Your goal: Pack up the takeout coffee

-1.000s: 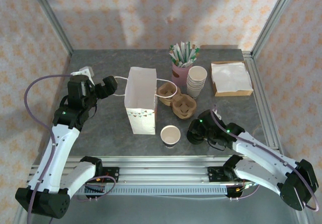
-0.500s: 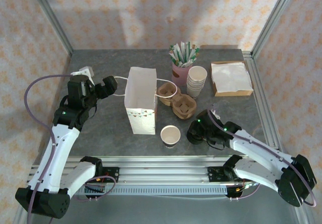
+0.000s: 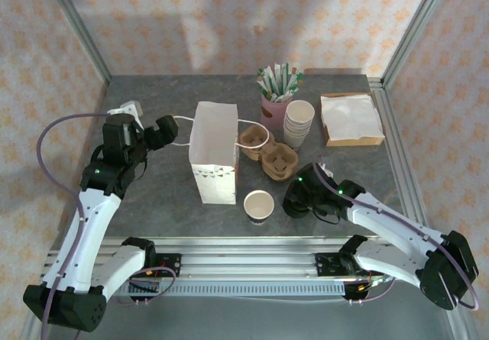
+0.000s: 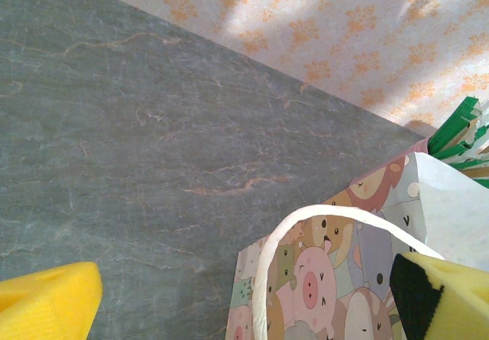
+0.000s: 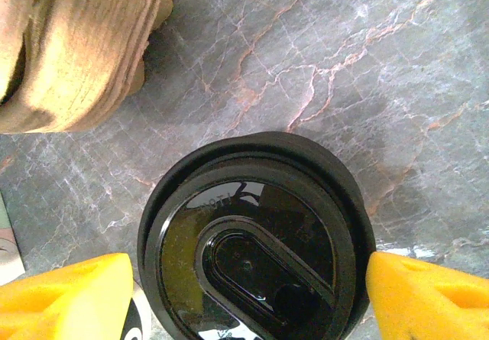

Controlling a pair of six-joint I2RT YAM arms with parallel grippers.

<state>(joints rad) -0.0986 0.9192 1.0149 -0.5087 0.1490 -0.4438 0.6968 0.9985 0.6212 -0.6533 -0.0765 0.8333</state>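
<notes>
A capped takeout coffee is out of view. A pale paper cup [image 3: 258, 204] stands lidless at the table's front. To its right lies a round black lid [image 5: 256, 241] on top of a second black lid [image 5: 336, 160]. My right gripper [image 3: 298, 199] [image 5: 248, 294] is down over them, its yellow fingers [image 5: 69, 294] open on both sides of the top lid's rim. The white paper bag [image 3: 214, 153] [image 4: 336, 279] stands upright. My left gripper [image 3: 162, 128] [image 4: 244, 302] hangs open beside it, the bag's white handle loop [image 4: 263, 279] between its fingers, which do not touch it.
A brown pulp cup carrier [image 3: 269, 153] [image 5: 69, 42] lies between the bag and the lids. Behind it are a stack of cream cups [image 3: 299, 122], a pink holder of sticks [image 3: 276, 95] and a box of napkins [image 3: 350, 118]. Metal frame rails [image 3: 393, 149] edge the table.
The right arm has shifted slightly left over the lids and its fingers have drawn in a little. The left arm and the bag have not moved.
</notes>
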